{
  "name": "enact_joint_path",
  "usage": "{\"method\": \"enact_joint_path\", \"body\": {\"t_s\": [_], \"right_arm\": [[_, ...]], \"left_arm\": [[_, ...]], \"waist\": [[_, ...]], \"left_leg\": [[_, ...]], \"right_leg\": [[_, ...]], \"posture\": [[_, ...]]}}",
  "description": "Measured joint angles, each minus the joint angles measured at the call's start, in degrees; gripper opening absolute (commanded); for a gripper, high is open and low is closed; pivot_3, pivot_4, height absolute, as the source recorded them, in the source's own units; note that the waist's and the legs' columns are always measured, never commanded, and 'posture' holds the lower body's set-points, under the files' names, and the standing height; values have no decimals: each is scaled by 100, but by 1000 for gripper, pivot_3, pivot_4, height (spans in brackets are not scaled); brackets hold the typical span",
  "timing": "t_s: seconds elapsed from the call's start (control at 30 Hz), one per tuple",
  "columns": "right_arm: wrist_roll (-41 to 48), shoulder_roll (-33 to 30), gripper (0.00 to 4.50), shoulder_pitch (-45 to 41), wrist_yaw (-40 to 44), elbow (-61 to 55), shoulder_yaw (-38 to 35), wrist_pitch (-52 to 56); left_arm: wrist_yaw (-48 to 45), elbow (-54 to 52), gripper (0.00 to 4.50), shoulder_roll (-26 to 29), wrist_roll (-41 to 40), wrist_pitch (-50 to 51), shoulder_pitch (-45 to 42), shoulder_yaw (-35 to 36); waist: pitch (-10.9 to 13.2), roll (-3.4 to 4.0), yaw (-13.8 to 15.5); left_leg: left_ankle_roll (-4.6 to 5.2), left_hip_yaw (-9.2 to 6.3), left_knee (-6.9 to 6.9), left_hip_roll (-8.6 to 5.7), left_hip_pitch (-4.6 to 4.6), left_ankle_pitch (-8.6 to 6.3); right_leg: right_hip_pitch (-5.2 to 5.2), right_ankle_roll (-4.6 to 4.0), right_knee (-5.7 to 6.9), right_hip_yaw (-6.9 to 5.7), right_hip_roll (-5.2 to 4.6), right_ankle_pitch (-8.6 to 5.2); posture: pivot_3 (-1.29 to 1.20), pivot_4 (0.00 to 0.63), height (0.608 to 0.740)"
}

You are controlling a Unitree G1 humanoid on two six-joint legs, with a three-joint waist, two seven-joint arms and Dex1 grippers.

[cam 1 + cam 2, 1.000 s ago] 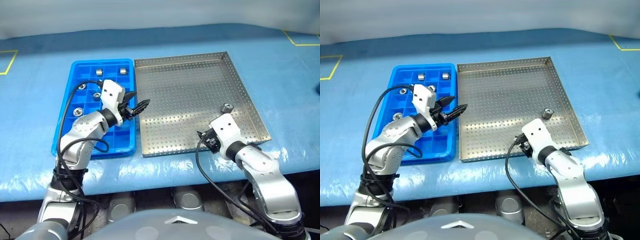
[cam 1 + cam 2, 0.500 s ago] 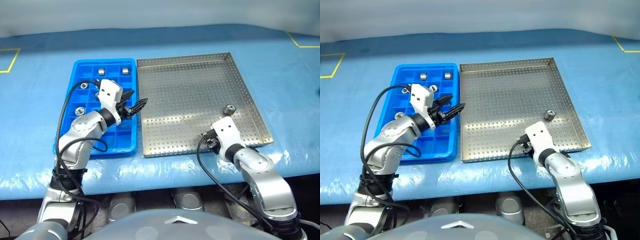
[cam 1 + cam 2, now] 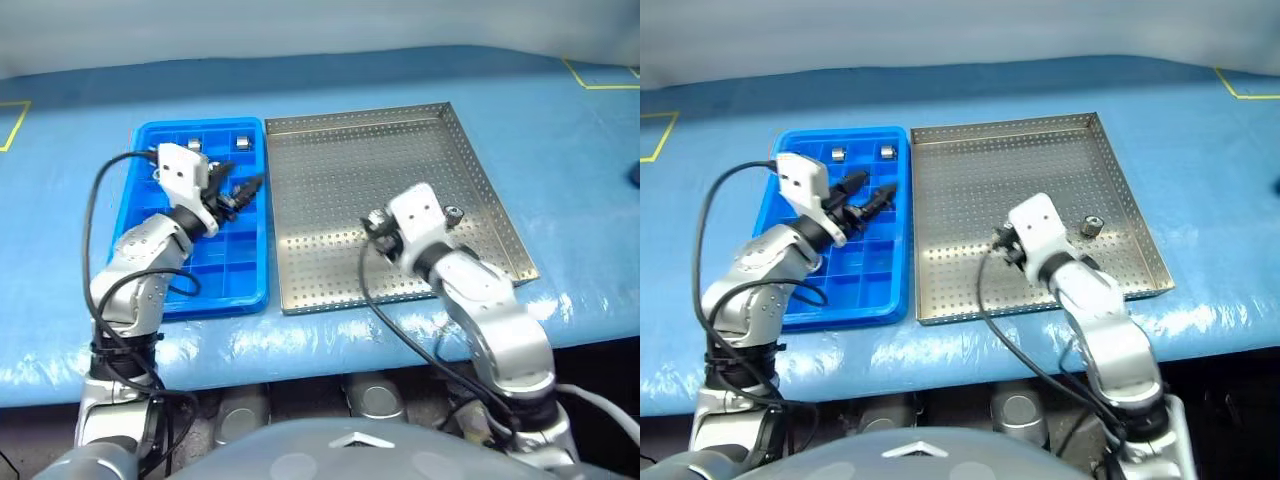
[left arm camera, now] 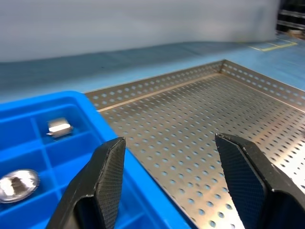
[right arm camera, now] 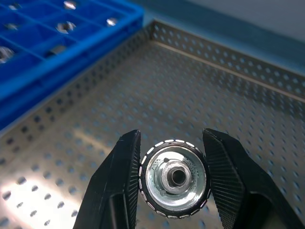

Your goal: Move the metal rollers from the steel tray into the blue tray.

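My right gripper [image 5: 172,145] is shut on one of the metal rollers [image 5: 174,177], a shiny ring with a centre hole, held above the middle of the steel tray [image 3: 340,165]. Another roller [image 3: 453,213] lies in the steel tray near its right rim. The blue tray [image 3: 232,292] sits against the steel tray's left side and has several rollers in its compartments, two of them [image 3: 197,145] [image 3: 242,143] in the far row. Over the blue tray's right half, my left gripper [image 3: 240,190] stands open with nothing between its fingers [image 4: 108,175].
Both trays rest on a table under a blue cover [image 3: 560,150]. Yellow tape marks [image 3: 598,78] sit at the far corners. The table's front edge runs just in front of the trays.
My right gripper has risen from the steel tray's near edge and swung left with a roller in it. The left gripper has drawn back left, from the trays' seam to over the blue tray.
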Motion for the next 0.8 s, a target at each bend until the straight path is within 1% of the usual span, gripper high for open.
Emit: {"method": "enact_joint_path", "body": {"t_s": [0.07, 0.13, 0.2, 0.27, 0.33, 0.5, 0.6, 0.7, 0.77, 0.8], "right_arm": [[68, 486, 1674, -551, 99, 567, 452, -335], [168, 829, 1674, -853, 238, 1058, 835, -615], [218, 1037, 1674, -997, 346, 1487, 1113, -798], [245, 1289, 1674, -1091, 390, 1946, 1283, -856], [295, 1455, 1674, -1087, 463, 2188, 1513, -863], [440, 1742, 1674, -1026, 631, 2482, 1945, -800], [480, 1797, 1674, -990, 650, 2776, 1997, -790], [525, 1839, 1674, -940, 652, 3108, 1993, -750], [517, 1821, 2431, -919, 667, 3196, 1994, -745], [505, 1806, 2718, -909, 669, 3218, 2007, -753]], "left_arm": [[97, 17, 3290, 225, 2, -16, -57, 383], [209, 32, 3290, 407, 6, -53, -129, 764], [288, 37, 3290, 599, 21, -74, -64, 1060], [356, 25, 3290, 805, 58, -74, 35, 1303], [397, -39, 3290, 861, 52, -59, 135, 1487], [508, -331, 3290, 797, -3, 53, 470, 1536], [556, -503, 3290, 736, -21, 158, 608, 1439], [564, -603, 3290, 735, -21, 252, 660, 1290], [576, -616, 3290, 735, -46, 266, 658, 1278], [585, -616, 3290, 735, -58, 269, 648, 1277]], "waist": [[1, 0, 6], [0, -1, 76], [0, -4, 179], [0, -5, 248], [0, -5, 332], [-2, -9, 536], [-3, -9, 624], [-2, -10, 652], [-3, -9, 652], [-3, -9, 645]], "left_leg": [[0, -2, -4, 7, -3, 0], [-1, -9, -7, 9, -7, 0], [-7, -13, -11, -4, -11, -4], [-11, -13, -15, -14, -20, -5], [-16, -12, -21, -21, -22, -6], [-28, -22, -22, -23, -22, -1], [-41, -26, -22, -21, -15, 6], [-50, -27, -24, -18, -5, 13], [-53, -27, -24, -14, -1, 16], [-53, -27, -24, -12, 0, 16]], "right_leg": [[-3, -5, -1, -3, 7, 0], [-2, -22, -4, -12, 4, -1], [-3, -45, -4, -22, -14, 9], [-11, -47, -7, -25, -28, 10], [-13, -47, -12, -27, -38, 9], [-10, -47, -13, -40, -41, 9], [-5, -47, -13, -44, -38, 7], [0, -35, -5, -47, -34, 1], [-1, -31, -2, -47, -30, 0], [-1, -31, 0, -47, -28, 0]], "posture": [[-68, 150, 740], [-34, 150, 740], [0, 150, 740], [25, 150, 740], [49, 150, 740], [84, 150, 740], [91, 150, 740], [93, 150, 740], [88, 150, 740], [77, 150, 740]]}}
